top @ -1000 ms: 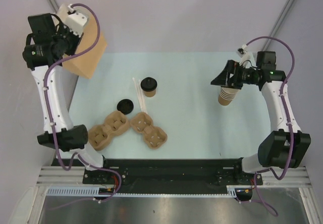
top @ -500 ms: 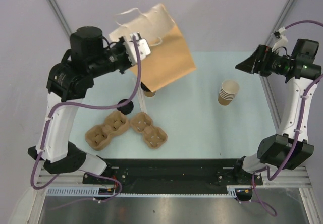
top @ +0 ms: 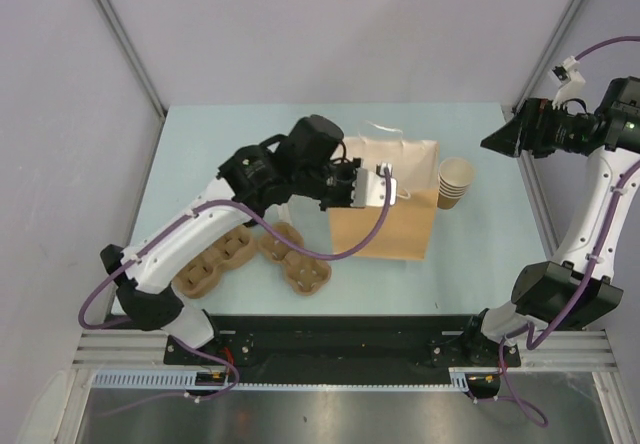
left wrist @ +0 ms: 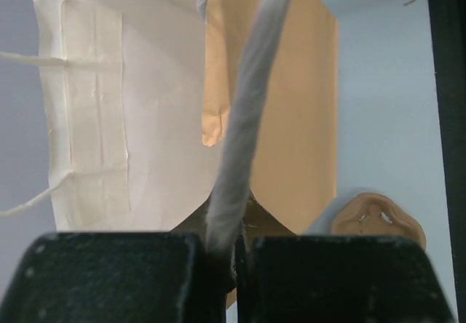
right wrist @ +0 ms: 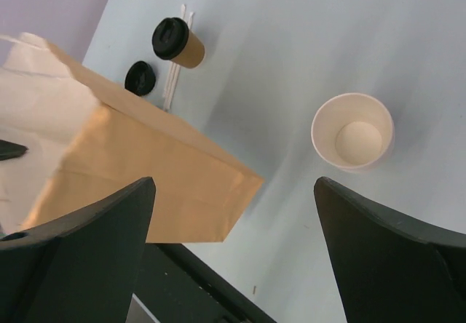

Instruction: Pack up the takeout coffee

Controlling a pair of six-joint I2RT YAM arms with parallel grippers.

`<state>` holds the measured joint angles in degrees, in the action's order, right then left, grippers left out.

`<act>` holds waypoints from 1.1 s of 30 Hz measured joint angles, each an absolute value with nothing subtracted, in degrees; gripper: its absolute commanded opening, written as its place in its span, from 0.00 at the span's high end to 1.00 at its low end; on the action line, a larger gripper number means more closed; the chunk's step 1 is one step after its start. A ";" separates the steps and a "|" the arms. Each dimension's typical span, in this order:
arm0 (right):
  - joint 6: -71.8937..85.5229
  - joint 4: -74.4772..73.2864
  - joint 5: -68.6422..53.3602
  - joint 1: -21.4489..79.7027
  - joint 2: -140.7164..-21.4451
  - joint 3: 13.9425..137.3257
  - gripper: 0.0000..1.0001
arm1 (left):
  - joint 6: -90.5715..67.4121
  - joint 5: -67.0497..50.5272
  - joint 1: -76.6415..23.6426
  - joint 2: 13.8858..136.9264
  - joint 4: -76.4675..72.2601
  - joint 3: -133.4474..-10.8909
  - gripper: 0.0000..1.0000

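Right wrist, coffee [right wrist: 178, 43] behind paper bag [right wrist: 153, 174], lid [right wrist: 140, 78] beside

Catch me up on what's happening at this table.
The left gripper is shut on the white cord handle of the brown paper bag, holding it at mid-table. The right gripper is open, empty, and raised at the far right. The small tan paper cup with a black lid stands on the table outside the bag, not yet packed.

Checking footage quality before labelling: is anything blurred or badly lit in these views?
Top external: evenly lit, sharp. Left wrist: handle cord and left gripper soft, too near the lens. Right wrist: right gripper fingers dark and blurry, paper cups and paper bag crisp.
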<state>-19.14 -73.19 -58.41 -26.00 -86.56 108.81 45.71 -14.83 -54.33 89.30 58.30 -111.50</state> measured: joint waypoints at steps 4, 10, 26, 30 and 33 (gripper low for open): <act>-24.88 -75.46 -58.52 -25.45 -86.56 109.30 0.18 | 46.89 -16.16 -56.16 87.55 53.39 -99.68 1.00; -30.30 -76.44 -57.65 -20.08 -85.65 109.25 0.27 | 48.77 -17.06 -58.19 85.25 47.20 -87.18 1.00; -30.52 -77.30 -50.41 6.76 -75.61 104.95 0.26 | 50.65 -21.21 -61.65 79.94 41.21 -81.95 1.00; -30.94 -77.47 -50.11 8.88 -75.64 103.74 0.25 | 50.68 -21.23 -61.65 79.94 41.15 -81.95 1.00; -31.11 -77.52 -49.80 10.37 -75.64 103.68 0.25 | 50.70 -21.23 -61.67 79.96 41.17 -81.95 1.00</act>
<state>-31.11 -77.52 -49.80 10.37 -75.64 103.68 50.70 -21.23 -61.67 79.96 41.17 -81.95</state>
